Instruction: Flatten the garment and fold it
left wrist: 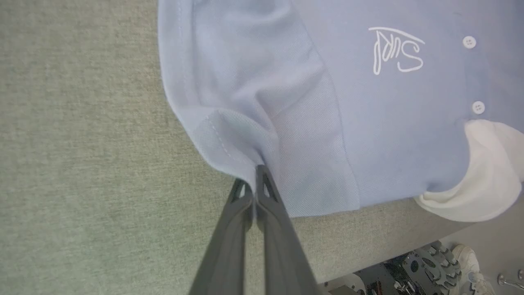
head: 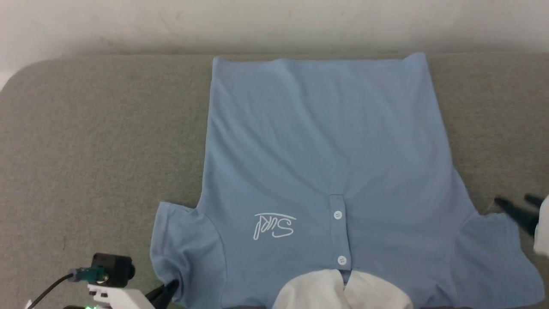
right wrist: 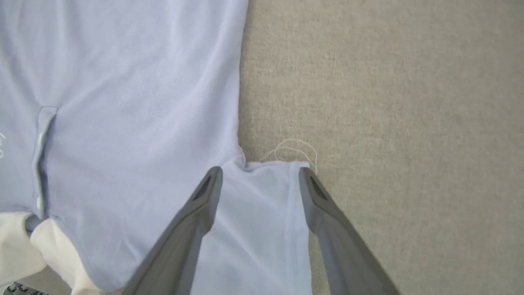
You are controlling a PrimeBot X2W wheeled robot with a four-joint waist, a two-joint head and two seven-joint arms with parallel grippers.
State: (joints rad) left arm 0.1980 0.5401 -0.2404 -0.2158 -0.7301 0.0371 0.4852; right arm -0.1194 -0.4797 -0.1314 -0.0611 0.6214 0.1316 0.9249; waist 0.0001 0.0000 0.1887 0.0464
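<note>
The light blue polo shirt point(head: 317, 146) lies front up and spread on the grey table, its white collar point(head: 343, 292) at the near edge and its hem at the far side. My left gripper point(left wrist: 254, 176) is shut on the hem fold of the sleeve point(left wrist: 229, 135) at the near left; its fingertips point(head: 165, 292) show beside that sleeve in the head view. My right gripper point(right wrist: 260, 178) hangs open over the other sleeve point(right wrist: 262, 229), one finger on each side of it. In the head view the right gripper point(head: 517, 208) sits at the right edge.
Grey felt-like table surface point(head: 94, 150) surrounds the shirt, with broad bare areas left and right. A pale wall point(head: 274, 21) runs behind the far edge. A loose thread point(right wrist: 292, 149) lies by the right sleeve. Below the table's near edge a shoe point(left wrist: 468, 262) shows on the floor.
</note>
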